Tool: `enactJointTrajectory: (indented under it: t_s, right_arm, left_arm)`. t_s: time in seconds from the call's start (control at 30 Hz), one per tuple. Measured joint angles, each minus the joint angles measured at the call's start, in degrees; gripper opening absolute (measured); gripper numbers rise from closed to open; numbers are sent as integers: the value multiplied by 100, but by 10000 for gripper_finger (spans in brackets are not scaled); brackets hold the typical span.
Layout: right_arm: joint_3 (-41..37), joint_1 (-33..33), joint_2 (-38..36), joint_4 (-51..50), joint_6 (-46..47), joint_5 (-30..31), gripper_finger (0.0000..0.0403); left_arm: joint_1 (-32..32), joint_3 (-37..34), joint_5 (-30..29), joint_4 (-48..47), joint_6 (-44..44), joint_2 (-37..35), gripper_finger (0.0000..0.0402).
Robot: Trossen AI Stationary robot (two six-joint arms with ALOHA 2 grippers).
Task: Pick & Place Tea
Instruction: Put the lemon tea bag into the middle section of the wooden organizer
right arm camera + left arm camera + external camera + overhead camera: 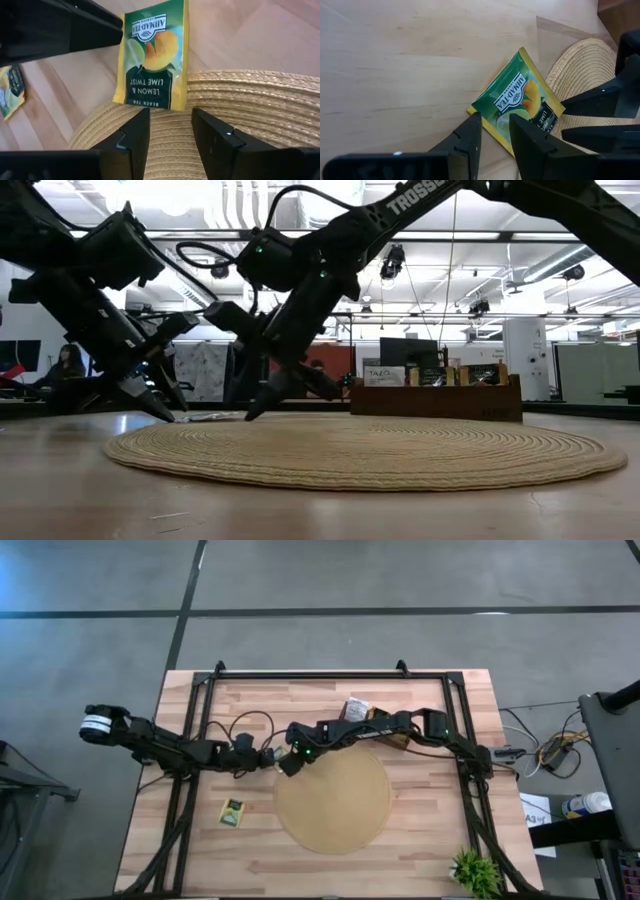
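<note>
A green-and-yellow tea sachet [520, 97] [152, 55] lies flat on the table, one end resting on the edge of the round tan mat [335, 805]. My left gripper [268, 756] [495, 127] is open and comes from the table's left, its fingertips straddling the sachet's edge away from the mat. My right gripper [288, 765] [170, 132] is open and reaches in from the right, slanting down over the mat's rim. Its fingertips stop just short of the sachet's end on the mat. My left gripper stands with its two fingertips [470, 125] at the sachet's edge [485, 120] farthest from the mat, slanting down from the table's left. I cannot tell whether they touch it. The sachet lies flat, not lifted.
A second yellow-green sachet [232, 812] lies on bare wood near the table's left front. The brown compartment box [390, 730] with more sachets stands behind the mat. A small green plant [475, 872] sits at the near right corner. The black frame rails [185, 720] run along both sides.
</note>
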Motion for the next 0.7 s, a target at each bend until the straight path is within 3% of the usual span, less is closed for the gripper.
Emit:
enactJointTrajectory:
  t_s: [0.4, 0.7]
  right_arm:
    - [-4, -45, 0, 57, 127, 287, 146]
    - [-4, -55, 12, 341, 257, -92, 141]
  left_arm:
    - [0, -2, 50, 212, -2, 9, 103]
    - [-4, -4, 35, 299, -3, 59, 103]
